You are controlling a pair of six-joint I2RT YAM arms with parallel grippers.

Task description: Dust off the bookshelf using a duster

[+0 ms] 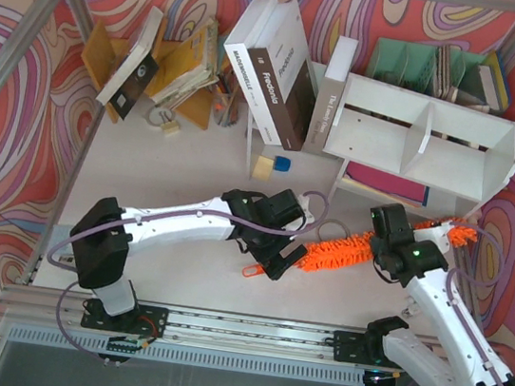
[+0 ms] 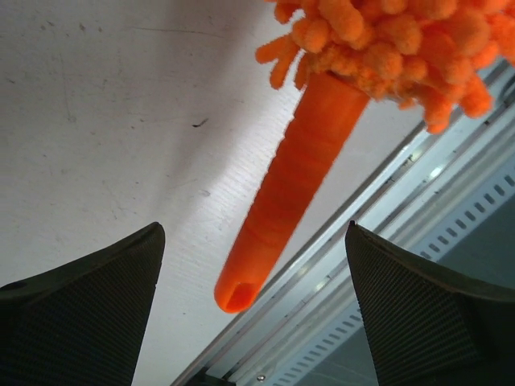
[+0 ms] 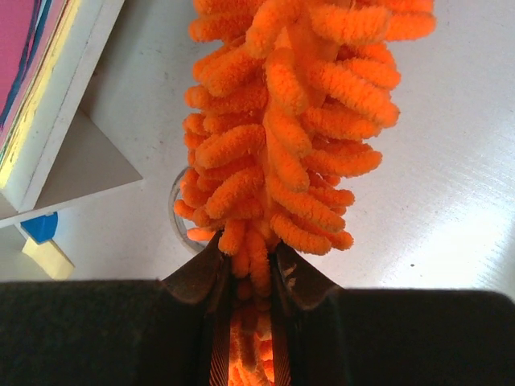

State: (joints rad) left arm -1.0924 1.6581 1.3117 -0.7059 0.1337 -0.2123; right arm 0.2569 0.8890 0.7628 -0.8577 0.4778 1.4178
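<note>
Looking for the long bright orange duster (image 1: 331,249) with the shaggy microfibre head: where is it?
— Slanting across the white bench (image 1: 195,160) near the front, between the two arms. Its smooth plastic handle (image 2: 294,169) points toward the left arm. The fluffy tip ends near the right front corner of the large white two-compartment bookshelf (image 1: 420,129).
— Is it resting on the bench?
— No, the right claw holds it up in the air.
— The claws?
— The right claw (image 3: 245,269) is clenched on the shaggy head (image 3: 282,121), strands squeezed between its fingers. The left claw (image 2: 253,237) is released, its dark fingers (image 2: 88,314) wide on either side of the handle end, touching neither side.
— Around the bookshelf?
— A mint-green divided organizer (image 1: 401,60) stands behind it, thick books (image 1: 275,71) lean just to its left, and a flat pink thing (image 1: 383,184) lies beneath its near edge.
</note>
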